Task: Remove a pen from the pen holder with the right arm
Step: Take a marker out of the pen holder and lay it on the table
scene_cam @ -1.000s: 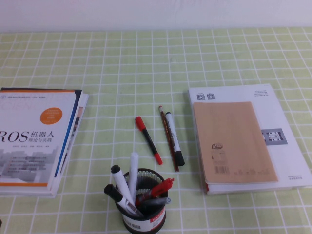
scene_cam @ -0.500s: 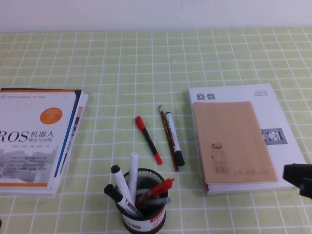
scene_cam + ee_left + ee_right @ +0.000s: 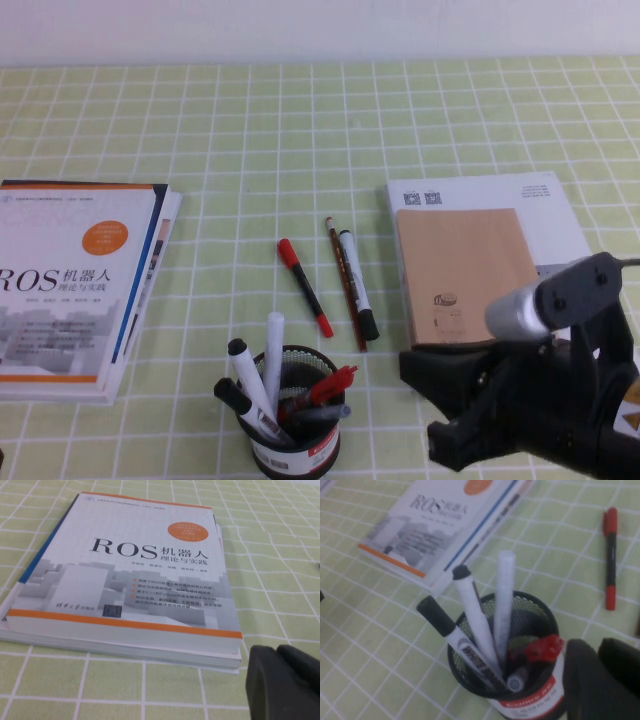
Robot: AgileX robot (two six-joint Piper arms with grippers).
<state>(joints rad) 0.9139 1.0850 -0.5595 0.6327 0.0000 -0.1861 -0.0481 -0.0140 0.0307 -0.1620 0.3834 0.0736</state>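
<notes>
High view: black mesh pen holder point(image 3: 296, 420) at the near edge of the green checked tablecloth point(image 3: 250, 130), packed with two black-capped markers point(image 3: 238, 352), a white pen point(image 3: 273, 345) and a red pen point(image 3: 337, 381), all leaning out over the rim. Just beyond the holder, lying loose: a red marker point(image 3: 305, 287), a brown pencil point(image 3: 345, 283) and a white marker point(image 3: 357, 283). Well left of the holder, a ROS textbook point(image 3: 70, 290); to its right, a tan notebook point(image 3: 465, 285) on a white book point(image 3: 560, 215), both partly covered by the right arm. Right gripper point(image 3: 425, 368) just right of the holder, apart from it, nothing in its grasp. Left wrist view: left gripper point(image 3: 280, 655) near the textbook's corner, cut off by the frame edge, halves pressed together, empty; holder out of sight. Right wrist view: fingers point(image 3: 580, 680) closed against each other, empty, near the holder's rim on the red pen's side; lower parts cut off, holder's label too blurred to read.
</notes>
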